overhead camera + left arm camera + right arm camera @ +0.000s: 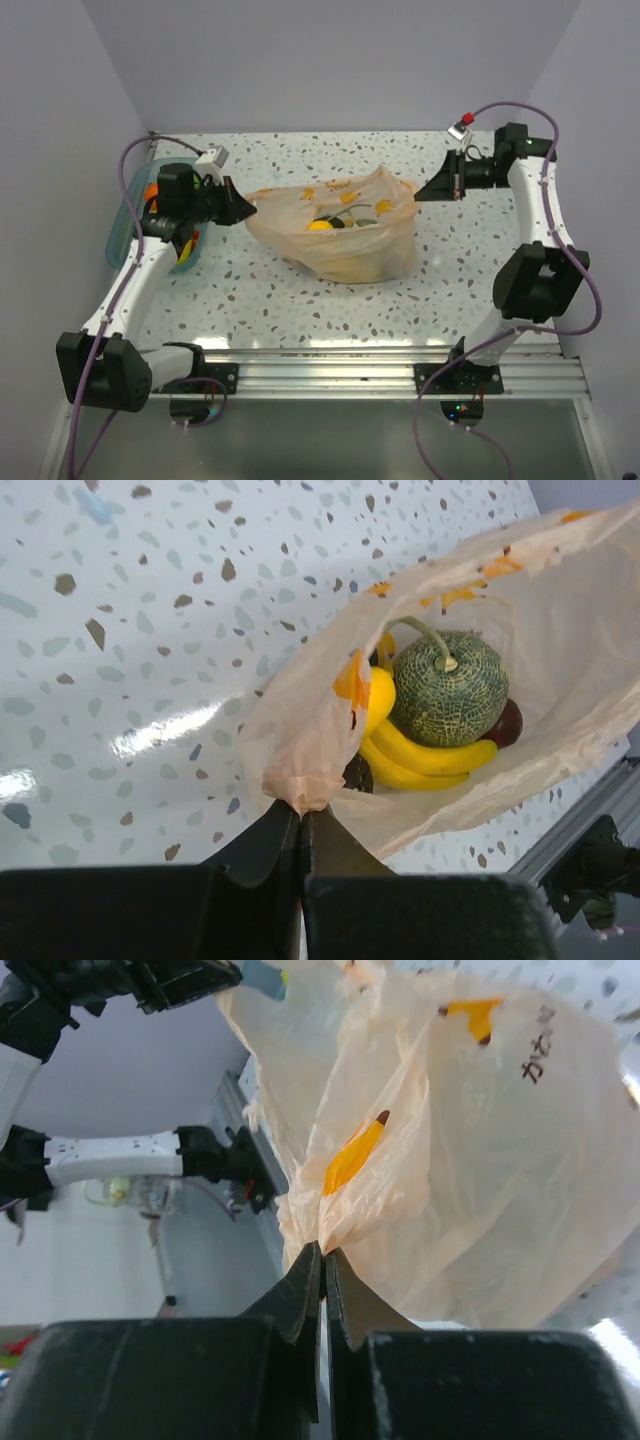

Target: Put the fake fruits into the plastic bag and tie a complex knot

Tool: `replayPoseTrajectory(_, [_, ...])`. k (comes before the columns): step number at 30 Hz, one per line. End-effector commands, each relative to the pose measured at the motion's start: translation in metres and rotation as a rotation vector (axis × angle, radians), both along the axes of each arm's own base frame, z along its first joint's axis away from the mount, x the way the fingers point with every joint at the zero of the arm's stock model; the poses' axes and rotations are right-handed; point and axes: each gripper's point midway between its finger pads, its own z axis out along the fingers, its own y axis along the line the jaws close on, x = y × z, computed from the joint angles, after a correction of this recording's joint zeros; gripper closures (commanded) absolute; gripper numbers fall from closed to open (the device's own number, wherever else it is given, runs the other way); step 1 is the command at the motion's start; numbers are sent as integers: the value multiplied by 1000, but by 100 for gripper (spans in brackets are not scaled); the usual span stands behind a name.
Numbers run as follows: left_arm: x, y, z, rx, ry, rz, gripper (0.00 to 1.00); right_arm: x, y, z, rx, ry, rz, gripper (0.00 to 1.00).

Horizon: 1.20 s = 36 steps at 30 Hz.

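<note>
The plastic bag [350, 240] is thin and see-through, peach-orange with orange print. It lies on the worktop [260, 290] in the middle of the top view. Its mouth is open and pulled wide from left to right. The left gripper [244, 208] pinches the bag's left rim tight. The right gripper [418, 196] pinches its right rim tight. The fake fruits lie inside: a grey-green melon [448, 688] with a stalk, yellow bananas [420, 762] just below it, and a dark plum [506, 724] at its right.
</note>
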Motion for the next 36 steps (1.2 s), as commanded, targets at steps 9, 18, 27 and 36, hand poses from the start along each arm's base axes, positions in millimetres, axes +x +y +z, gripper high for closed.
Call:
replayPoseTrajectory(9, [28, 41, 126, 247, -362, 115, 100, -16, -26, 128, -193, -447, -262, 100])
replayPoseTrajectory(18, [-1, 30, 115, 356, -417, -90, 100, -16, -64, 114, -489, -551, -384, 100])
replayPoseTrajectory(27, [-26, 5, 71, 210, -328, -172, 62, -61, -37, 7, -509, -434, -85, 100])
replayPoseTrajectory(36, [-16, -9, 96, 174, -339, -251, 0, -90, -39, 9, -564, -520, -15, 100])
